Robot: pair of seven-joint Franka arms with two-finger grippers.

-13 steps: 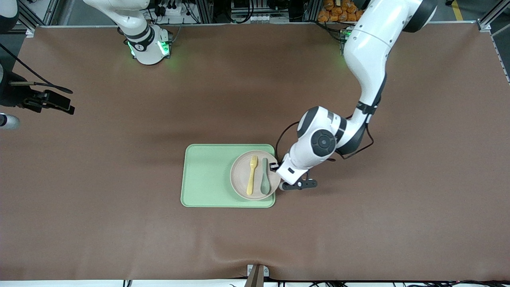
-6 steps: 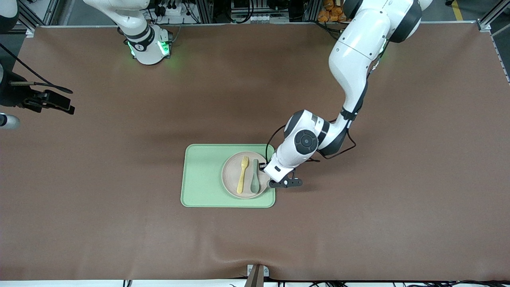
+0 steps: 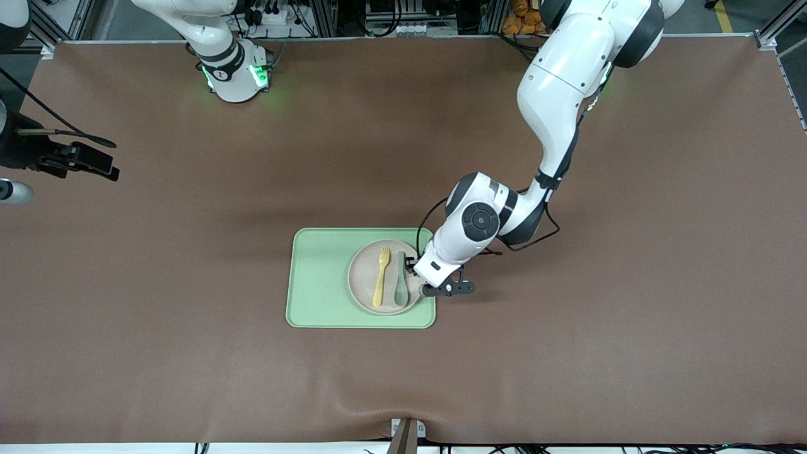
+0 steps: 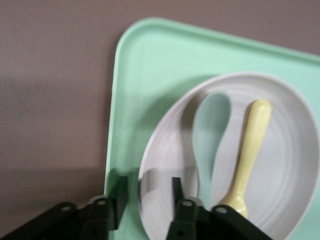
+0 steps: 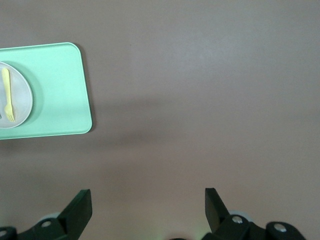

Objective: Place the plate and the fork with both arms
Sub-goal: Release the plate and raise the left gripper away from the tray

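Front view
Table: brown cloth-covered table (image 3: 189, 353), aluminium framing and cables along the edge where the arm bases stand.
Tray: light-green tray (image 3: 318, 280) near the table's middle.
Plate: plate (image 3: 360, 277) lies on the tray, at the end toward the left arm's end of the table.
Fork: yellow fork (image 3: 380, 276) lies in the plate, beside a grey-green spoon (image 3: 401, 279).
Left pincer: left pincer (image 3: 417, 277) is low at the plate's rim, mostly hidden under its own wrist.
Right pincer: at this view's left edge; the right arm waits high over the cloth.

Left wrist view
Left pincer: (image 4: 148, 192) fingers parted, astride the plate's rim, one finger (image 4: 120, 195) outside over the tray, the other inside over the plate; not clamped on it.
Fork: handle alongside the spoon's bowl.

Right wrist view
Right pincer: (image 5: 148, 210) released, fingers wide apart, over bare cloth, well apart from the tray.
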